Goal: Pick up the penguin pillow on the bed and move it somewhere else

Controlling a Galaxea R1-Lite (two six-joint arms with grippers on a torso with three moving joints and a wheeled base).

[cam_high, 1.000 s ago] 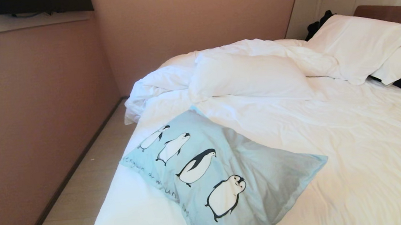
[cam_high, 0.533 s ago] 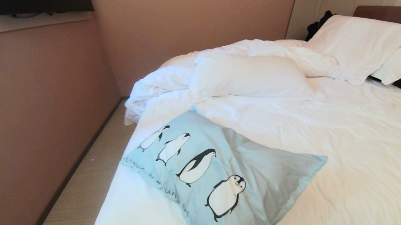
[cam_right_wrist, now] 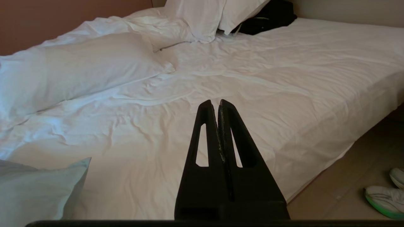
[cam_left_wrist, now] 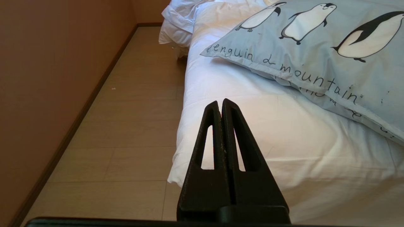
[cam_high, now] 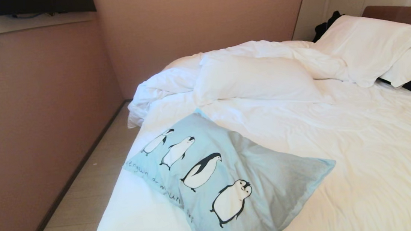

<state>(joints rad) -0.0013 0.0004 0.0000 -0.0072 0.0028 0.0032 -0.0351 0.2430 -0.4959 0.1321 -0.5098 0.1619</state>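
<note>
Pillow flat on your bed's near corner, untouched, your left gripper clenched empty beside it, your right gripper clenched empty above the duvet.

Penguin pillow on the bed's near-left corner — white pillows behind.

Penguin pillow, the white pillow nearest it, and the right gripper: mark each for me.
penguin pillow (cam_high: 230,181), head view, on its blue face.
white pillow (cam_high: 254,78), head view, middle of its top.
right gripper (cam_right_wrist: 218,102), right wrist view, at its closed fingertips.
</note>
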